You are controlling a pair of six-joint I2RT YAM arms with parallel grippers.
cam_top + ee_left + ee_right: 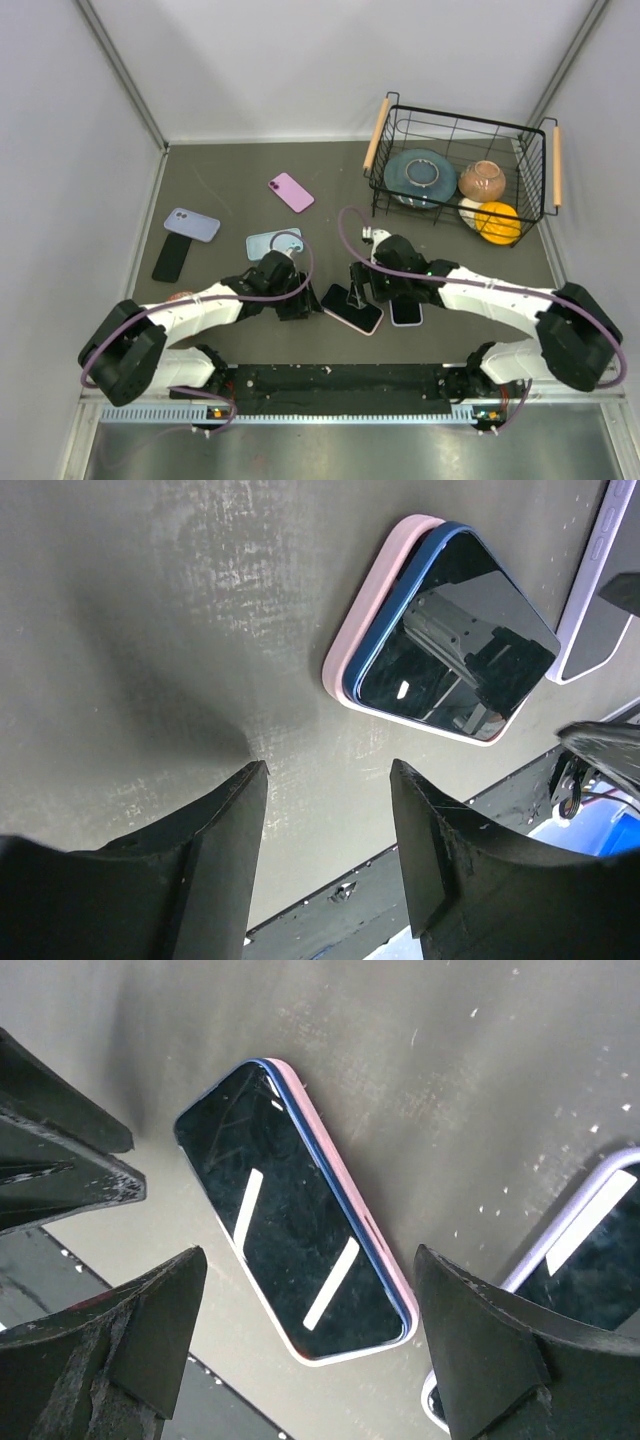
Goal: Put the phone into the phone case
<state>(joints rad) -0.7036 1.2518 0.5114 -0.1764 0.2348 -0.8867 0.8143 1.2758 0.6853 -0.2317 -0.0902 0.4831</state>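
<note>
A blue-edged phone (455,630) with a black screen lies in a pink phone case (372,595) on the dark mat, near the front centre (352,308). Along one long side the blue edge (330,1185) shows above the pink rim (345,1170); along the other side the case rim wraps the screen. My left gripper (328,780) is open just left of the phone, over bare mat, with nothing between its fingers. My right gripper (310,1260) is open and hangs over the phone's lower half, its fingers apart from both long sides.
A second phone in a lavender case (406,312) lies right beside the pink one. Further back on the mat are a pink phone (291,192), a lavender case (192,224), a black phone (171,257) and a light blue case (273,243). A wire basket (385,150) with bowls stands back right.
</note>
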